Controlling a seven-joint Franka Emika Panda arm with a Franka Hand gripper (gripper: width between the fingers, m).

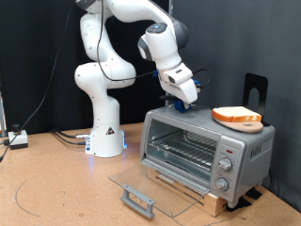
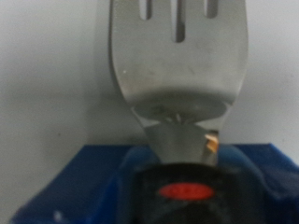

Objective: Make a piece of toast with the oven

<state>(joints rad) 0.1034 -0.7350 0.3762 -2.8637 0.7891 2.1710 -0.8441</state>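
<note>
Oven (image 1: 205, 151) on wooden board, door (image 1: 141, 186) folded down open, wire rack (image 1: 183, 151) bare. Toast (image 1: 236, 117) on round plate (image 1: 256, 123) at right end of oven roof, not yet inside. So: door opened, bread unloaded, knobs (image 1: 224, 166) seemingly untouched. Gripper (image 1: 182, 102) over left end of oven roof, well apart from toast, clamped on spatula (image 2: 177, 56). Wrist view shows slotted metal blade, black-red handle; exterior view alone shows oven, toast, open door.

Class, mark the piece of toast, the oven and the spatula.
piece of toast (image 1: 237, 116), exterior view, pale top face.
oven (image 1: 246, 148), exterior view, knob panel.
spatula (image 2: 177, 56), wrist view, slotted metal blade.
</note>
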